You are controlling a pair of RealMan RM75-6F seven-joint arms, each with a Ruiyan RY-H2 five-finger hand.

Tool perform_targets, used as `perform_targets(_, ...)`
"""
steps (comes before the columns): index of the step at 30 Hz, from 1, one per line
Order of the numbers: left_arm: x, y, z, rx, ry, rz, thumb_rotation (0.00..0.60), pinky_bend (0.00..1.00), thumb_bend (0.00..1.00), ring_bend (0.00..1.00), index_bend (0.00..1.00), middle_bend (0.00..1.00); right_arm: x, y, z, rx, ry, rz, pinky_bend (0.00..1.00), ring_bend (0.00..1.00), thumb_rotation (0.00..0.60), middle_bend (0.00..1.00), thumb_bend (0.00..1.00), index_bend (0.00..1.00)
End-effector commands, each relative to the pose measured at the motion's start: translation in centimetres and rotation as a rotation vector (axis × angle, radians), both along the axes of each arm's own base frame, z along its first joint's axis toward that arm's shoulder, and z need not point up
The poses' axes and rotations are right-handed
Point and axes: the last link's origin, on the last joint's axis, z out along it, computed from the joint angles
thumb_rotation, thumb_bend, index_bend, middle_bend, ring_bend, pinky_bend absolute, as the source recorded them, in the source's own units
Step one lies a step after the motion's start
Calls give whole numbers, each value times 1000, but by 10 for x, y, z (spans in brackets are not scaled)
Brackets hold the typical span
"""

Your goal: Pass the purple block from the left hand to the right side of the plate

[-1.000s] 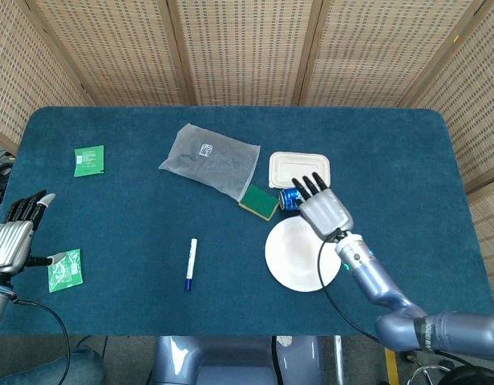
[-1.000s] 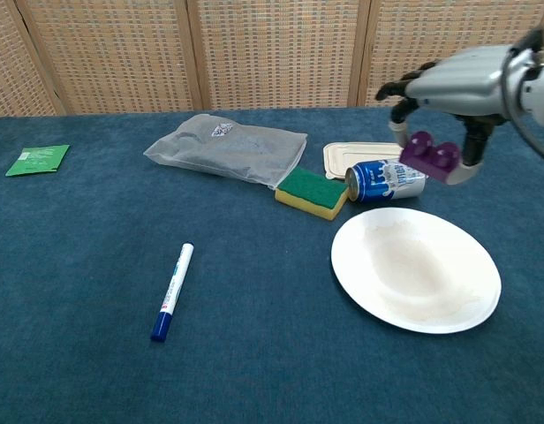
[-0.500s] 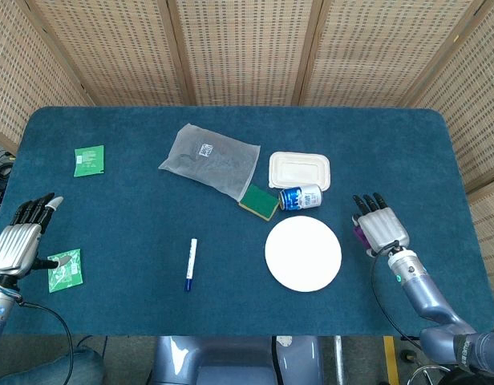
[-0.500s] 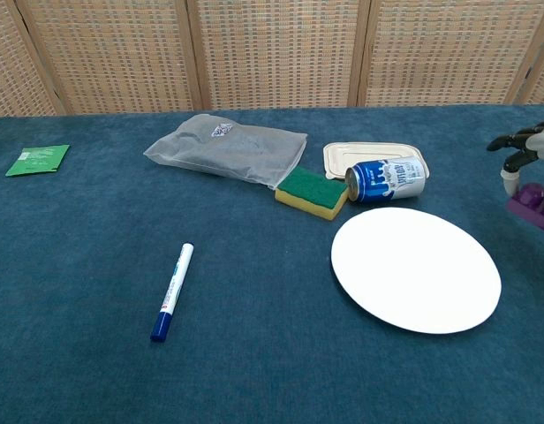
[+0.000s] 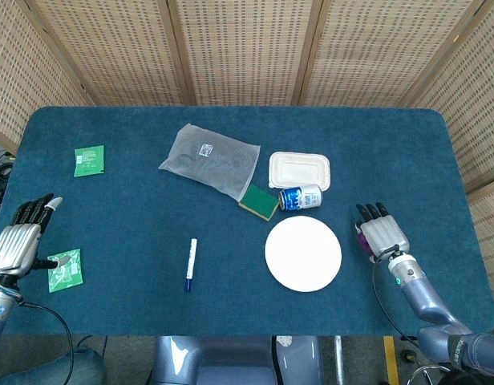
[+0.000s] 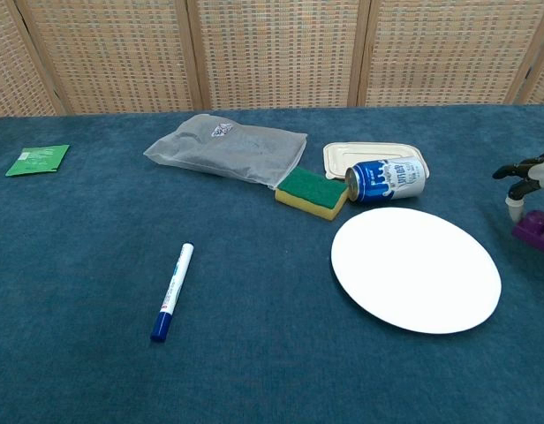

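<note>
Right hand (image 5: 382,234) grips knobbed purple block (image 6: 534,229), now lower beside round matte white plate (image 5: 303,253). Left hand (image 5: 19,241) unchanged, fingers extended, empty, over napped blue cloth.

No wording can be read. The blue can (image 6: 386,179), right of centre in the chest view, carries white lettering too small to make out; the clear bag (image 6: 226,147), upper middle, bears an illegible printed label.
</note>
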Motion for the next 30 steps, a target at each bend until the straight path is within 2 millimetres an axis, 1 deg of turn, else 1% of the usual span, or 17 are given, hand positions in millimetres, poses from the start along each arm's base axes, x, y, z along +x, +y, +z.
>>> perform_targets(1,0,0,-1,-2,1,1,600,0,54,0,0,0,0,1,-3,6,-2,5,0,0,600,18,269,614)
perform_targets(6,0,0,-1,-3,2,2,600,0,55,0,0,0,1,1,-7,12,-9,2,0,0,600,16,257,597)
perform_targets(8,0,0,-1,-2,1,1,600,0,54,0,0,0,1,1,-8,11,-10,3,0,0,600,10,216,526)
perform_targets(10,0,0,-1,-3,1,1,600,0,53,0,0,0,0,1,-9,6,-13,2,0,0,600,1,108,363)
perform_targets(12,0,-1,-1,-2,1,1,600,0,53,0,0,0,-1,1,-9,6,-20,-1,0,0,600,0,27,266)
perform_targets(13,0,-1,-1,-2,1,1,600,0,53,0,0,0,-1,2,-9,7,-28,-5,0,0,600,0,5,238)
perform_targets(16,0,-1,-1,-1,0,-1,600,0,54,0,0,0,-1,2,-9,11,-43,-9,0,0,600,0,0,207)
perform_targets(23,1,-2,0,1,-6,-4,600,0,53,0,0,0,9,11,3,-13,-66,37,0,0,600,0,0,193)
perform_targets(27,2,-3,1,3,-8,-10,600,0,54,0,0,0,20,24,19,-40,-96,74,0,0,600,0,0,156)
perform_targets(29,2,-4,2,5,-9,-13,600,0,53,0,0,0,24,32,30,-63,-116,93,0,0,600,0,0,112)
perform_targets(30,2,-4,2,8,-9,-16,600,0,53,0,0,0,26,37,36,-80,-127,105,0,0,600,0,0,71)
